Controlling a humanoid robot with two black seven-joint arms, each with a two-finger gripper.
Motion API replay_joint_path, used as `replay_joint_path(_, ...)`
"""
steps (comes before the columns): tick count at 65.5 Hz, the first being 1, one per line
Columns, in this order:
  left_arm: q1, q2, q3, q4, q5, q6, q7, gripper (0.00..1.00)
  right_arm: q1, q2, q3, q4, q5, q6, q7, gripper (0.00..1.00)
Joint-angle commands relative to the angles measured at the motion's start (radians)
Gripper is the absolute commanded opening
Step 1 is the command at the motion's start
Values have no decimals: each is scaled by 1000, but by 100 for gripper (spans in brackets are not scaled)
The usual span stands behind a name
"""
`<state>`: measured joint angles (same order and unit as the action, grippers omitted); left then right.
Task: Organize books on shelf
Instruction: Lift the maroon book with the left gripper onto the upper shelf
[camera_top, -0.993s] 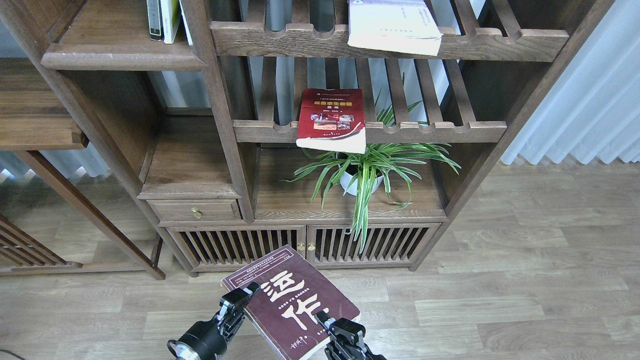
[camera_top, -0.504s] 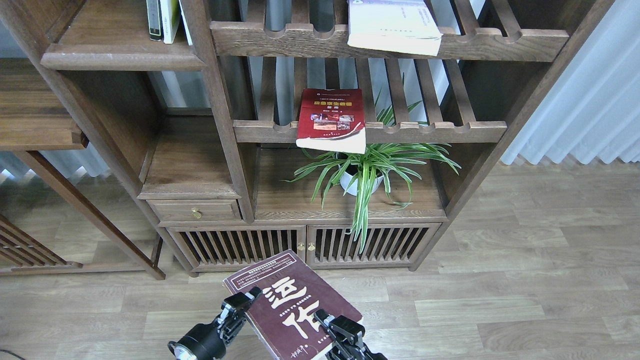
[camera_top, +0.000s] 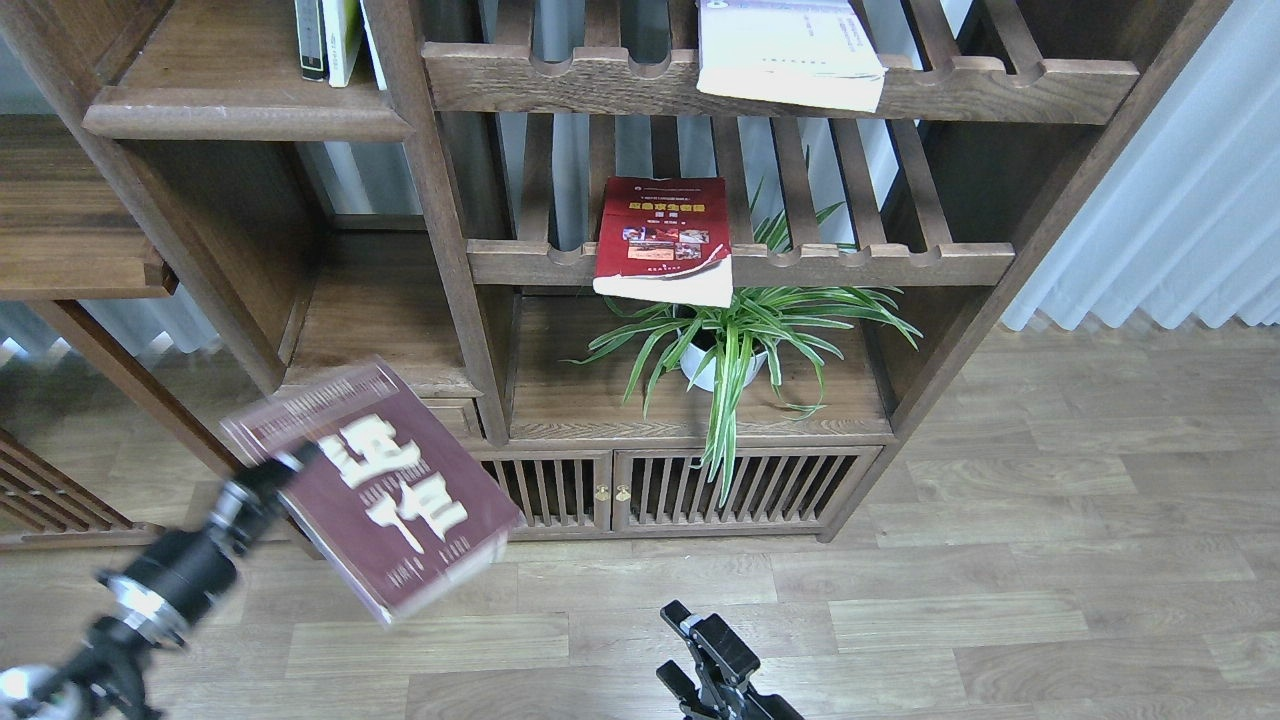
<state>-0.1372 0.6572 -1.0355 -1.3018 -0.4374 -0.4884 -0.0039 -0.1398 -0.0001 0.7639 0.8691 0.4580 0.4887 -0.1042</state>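
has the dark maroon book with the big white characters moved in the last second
Yes. The dark maroon paperback swung left and up, from below the slatted cabinet doors to in front of the small drawer.

Single head view, high, looking forward and down. Faces bookcase (camera_top: 450, 230) front-on at middling distance, top cropped by frame edge. Wood floor (camera_top: 1000, 600) fills near ground; curtain (camera_top: 1180, 200) far right. Own arms enter at near edge, lower left and bottom centre.

Home-like room: wooden bookcase (camera_top: 440, 250), potted plant (camera_top: 725, 345), curtains (camera_top: 1170, 200)
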Motion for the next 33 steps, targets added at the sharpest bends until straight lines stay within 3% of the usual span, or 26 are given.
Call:
replay_joint_path(1, -47, 38, -74, -30, 0, 0, -2, 6, 6, 0, 0, -12, 1, 0, 1, 100)
replay_joint_path(21, -286, 166, -94, -13, -57, 0, -10, 6, 35, 0, 0, -44, 1, 0, 35, 100)
replay_joint_path(33, -478, 240, 34, 6, -75, 0, -2, 6, 54, 0, 0, -42, 2, 0, 37, 100)
